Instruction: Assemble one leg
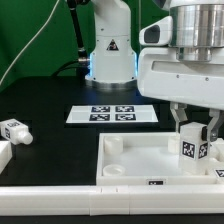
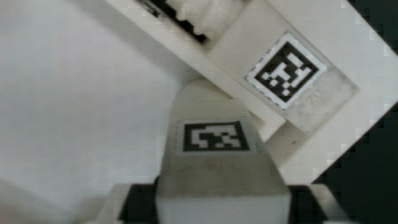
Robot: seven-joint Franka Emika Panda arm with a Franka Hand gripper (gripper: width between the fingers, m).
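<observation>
Fingers clamp the leg over the panel (spare leg well apart).

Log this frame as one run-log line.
gripper: shut on leg | leg upright over panel corner | spare leg on table

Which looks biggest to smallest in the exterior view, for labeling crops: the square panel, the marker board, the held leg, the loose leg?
1. Panel
2. Marker board
3. Held leg in the gripper, and loose leg: alike, unranked; one is partly hidden.
</observation>
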